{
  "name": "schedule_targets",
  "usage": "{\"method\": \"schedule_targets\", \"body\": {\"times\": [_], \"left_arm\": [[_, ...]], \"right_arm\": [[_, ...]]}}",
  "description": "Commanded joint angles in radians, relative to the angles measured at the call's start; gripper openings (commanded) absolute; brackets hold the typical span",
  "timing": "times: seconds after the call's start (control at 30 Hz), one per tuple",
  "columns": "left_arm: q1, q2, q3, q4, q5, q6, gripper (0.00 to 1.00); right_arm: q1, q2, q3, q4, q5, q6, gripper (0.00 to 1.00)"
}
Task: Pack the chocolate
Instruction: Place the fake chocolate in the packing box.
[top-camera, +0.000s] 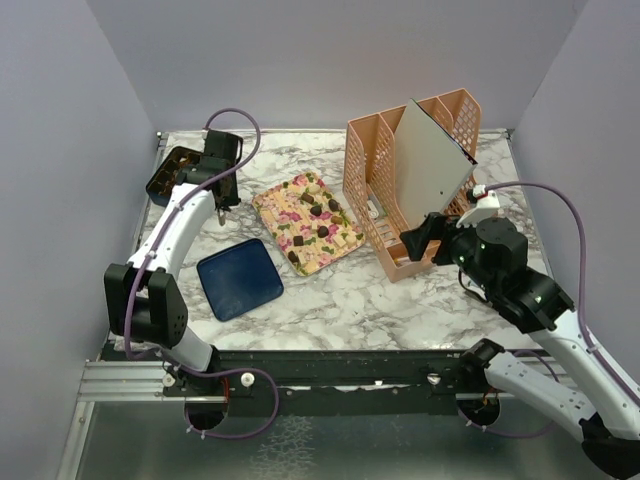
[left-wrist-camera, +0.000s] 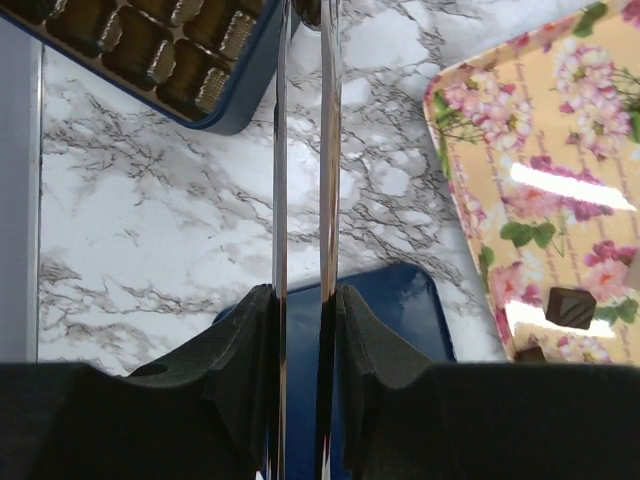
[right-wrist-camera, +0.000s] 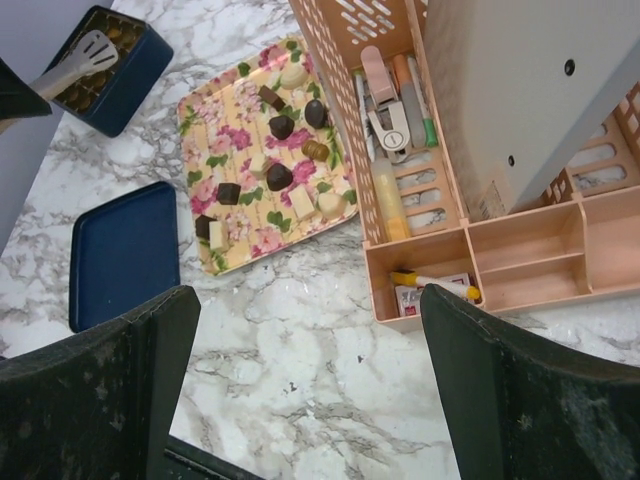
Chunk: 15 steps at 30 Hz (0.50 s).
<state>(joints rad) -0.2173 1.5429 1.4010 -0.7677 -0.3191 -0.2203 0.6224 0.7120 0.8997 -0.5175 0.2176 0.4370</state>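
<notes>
Marble table carries everything, read from the top view. Biggest is the peach organizer at 2 o'clock from the table's middle; a grey board leans in its back slots, pens and a yellow tube lie in one long bay, and small yellow-capped bits sit in the front compartment. Near the middle lies the floral tray, tilted like a diamond, and all the chocolate that is plainly visible lies loose on it, dark pieces mixed with pale ones. At 8 o'clock from the tray a blue lid lies flat. At 10 o'clock stands the blue box with a gold gridded insert; whether its cells are filled, I cannot tell. The left gripper pinches metal tongs, their tips over the marble just right of the box. The right gripper hangs with jaws spread wide, holding nothing, at 4 o'clock by the organizer's near corner.
</notes>
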Motion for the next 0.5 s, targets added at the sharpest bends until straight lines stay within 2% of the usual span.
{"method": "schedule_targets", "body": {"times": [0.0, 0.2, 0.47], "left_arm": [[0.063, 0.021, 0.056, 0.054, -0.021, 0.009, 0.29], [0.149, 0.037, 0.073, 0.087, 0.01, 0.014, 0.29], [0.208, 0.074, 0.065, 0.116, 0.051, 0.002, 0.29]], "right_arm": [[0.002, 0.027, 0.055, -0.082, -0.039, 0.037, 0.98], [0.002, 0.019, 0.044, -0.093, -0.029, 0.044, 0.99], [0.002, -0.003, 0.033, -0.078, -0.017, 0.037, 0.99]]}}
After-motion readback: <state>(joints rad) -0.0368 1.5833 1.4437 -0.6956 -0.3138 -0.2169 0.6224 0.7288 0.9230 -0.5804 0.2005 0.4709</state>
